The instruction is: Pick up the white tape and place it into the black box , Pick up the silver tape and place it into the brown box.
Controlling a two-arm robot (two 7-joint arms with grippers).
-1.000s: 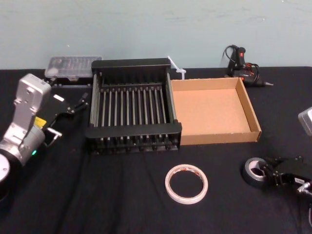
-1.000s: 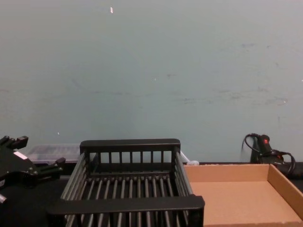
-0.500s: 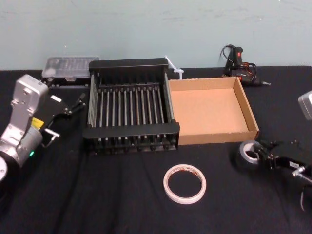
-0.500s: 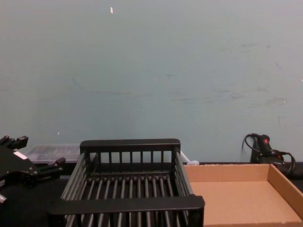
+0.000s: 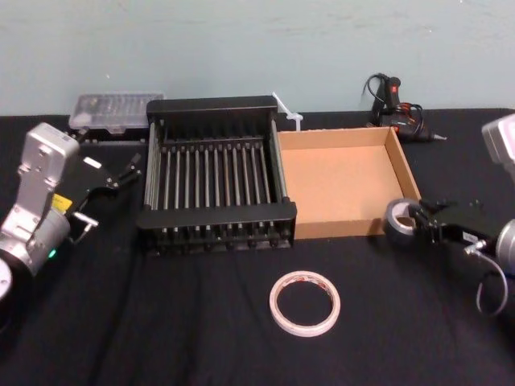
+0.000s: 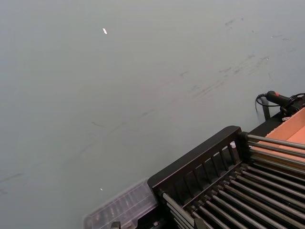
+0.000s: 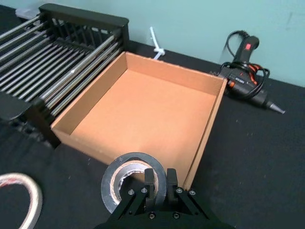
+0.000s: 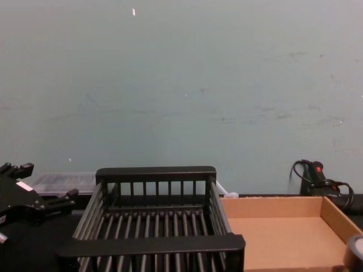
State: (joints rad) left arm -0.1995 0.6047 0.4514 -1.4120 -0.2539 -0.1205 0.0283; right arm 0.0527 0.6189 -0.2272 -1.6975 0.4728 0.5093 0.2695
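Observation:
My right gripper (image 5: 420, 223) is shut on the wall of the silver tape (image 5: 399, 219), holding the roll just outside the front right corner of the brown box (image 5: 342, 181). In the right wrist view the fingers (image 7: 150, 182) pinch the rim of the silver tape (image 7: 127, 180) in front of the brown box (image 7: 143, 112). The roll's edge also peeks into the chest view (image 8: 356, 253). The white tape (image 5: 305, 302) lies flat on the black cloth in front of the black box (image 5: 216, 215). My left gripper (image 5: 109, 191) is parked open to the left of the black box.
A black and orange glue gun (image 5: 398, 108) with its cord lies behind the brown box. A clear plastic case (image 5: 113, 108) sits behind the black box at the left. A white strip (image 5: 288, 111) lies between the boxes at the back.
My right gripper has lifted the silver tape and carried it forward and left, up to the brown box's front right corner. The left arm has stayed put.

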